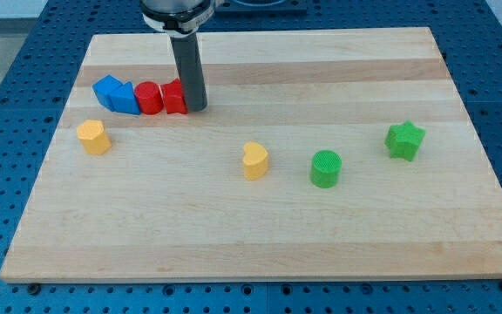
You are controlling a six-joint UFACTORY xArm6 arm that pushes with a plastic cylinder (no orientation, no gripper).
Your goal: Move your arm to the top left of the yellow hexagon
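The yellow hexagon [94, 137] sits near the board's left edge. My rod comes down from the view's top and my tip [195, 108] rests against the right side of a red block [175, 97]. The tip is up and to the right of the yellow hexagon, well apart from it. A row of blocks lies left of the tip: the red block, a red cylinder [149, 98] and two blue blocks [116, 93], all touching one another.
A yellow heart [254, 161] lies near the board's middle. A green cylinder [326, 168] is to its right and a green star [404, 139] further right. The wooden board [260, 244] sits on a blue perforated table.
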